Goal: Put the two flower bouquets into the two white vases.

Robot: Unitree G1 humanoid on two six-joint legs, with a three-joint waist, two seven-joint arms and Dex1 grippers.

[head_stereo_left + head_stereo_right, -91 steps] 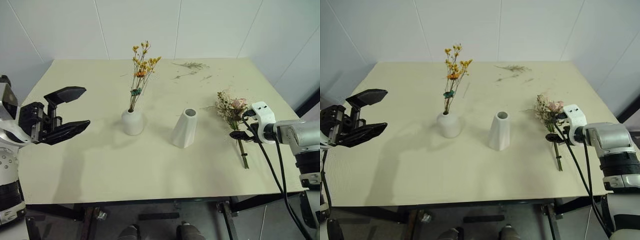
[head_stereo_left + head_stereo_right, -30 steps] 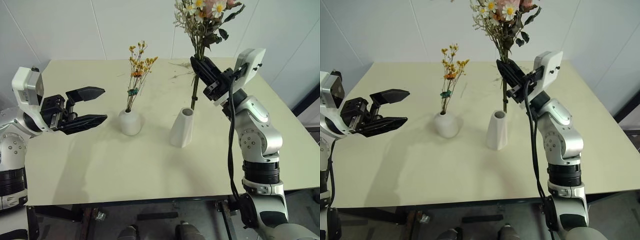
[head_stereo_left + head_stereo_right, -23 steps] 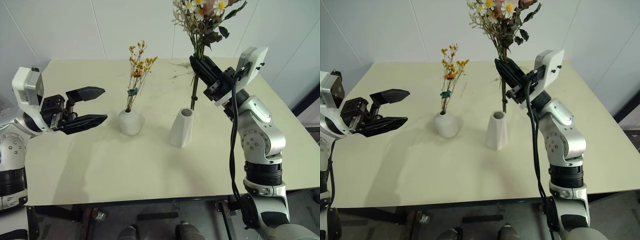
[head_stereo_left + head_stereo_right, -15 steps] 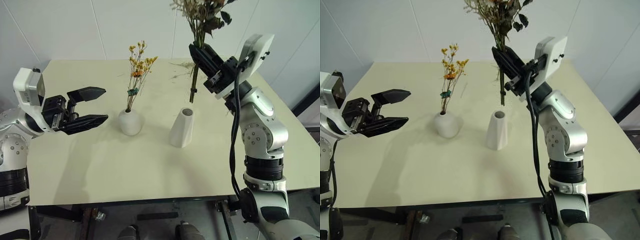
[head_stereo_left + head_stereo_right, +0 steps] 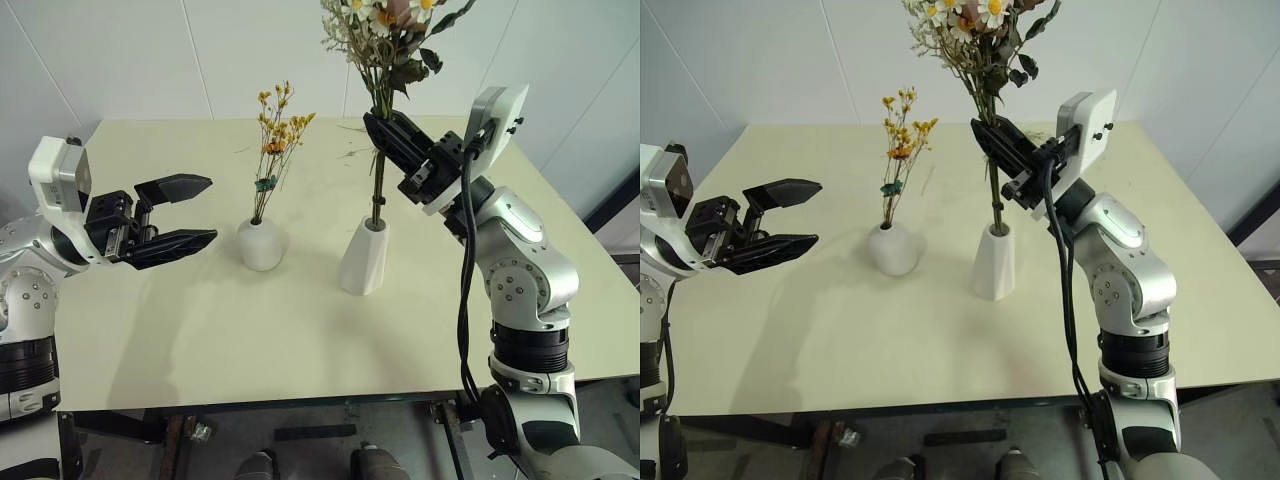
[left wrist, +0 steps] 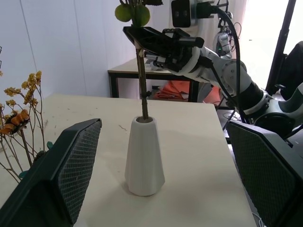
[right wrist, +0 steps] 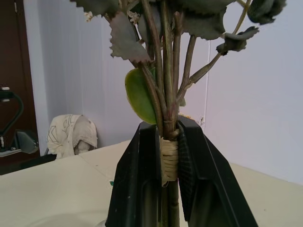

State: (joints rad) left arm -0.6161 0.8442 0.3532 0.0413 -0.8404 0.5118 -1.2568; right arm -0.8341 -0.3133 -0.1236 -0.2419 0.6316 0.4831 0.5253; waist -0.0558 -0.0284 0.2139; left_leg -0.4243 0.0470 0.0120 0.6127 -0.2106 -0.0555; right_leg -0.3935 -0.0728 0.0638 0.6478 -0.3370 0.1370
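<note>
Lowered since half a second ago, the fuller bouquet (image 5: pixel 385 40) of pink roses, white daisies and green leaves now has its stem ends inside the open top of the taller tapered vase (image 5: pixel 365 255), where earlier they hung clear above the rim. The right gripper (image 5: pixel 385 135) is clamped tight on the bundled stems at a band of pale binding, as the right wrist view shows, with the blooms standing upright above it and the stems running straight down into the vase mouth. The left wrist view confirms the stem entering the cone's opening. To the robot's left of that vase, near it on the cream table (image 5: pixel 250 340), sits the short round vase (image 5: pixel 260 244), and the thin sprig bunch (image 5: pixel 278 140) of yellow-orange dried flowers already stands in its narrow neck, leaning slightly. The left gripper (image 5: pixel 190 211) hovers over the table's left part, well apart from both vases, its two black fingers spread wide and holding nothing. A few loose dried twigs (image 5: pixel 352 153) lie scattered toward the far edge of the table.
</note>
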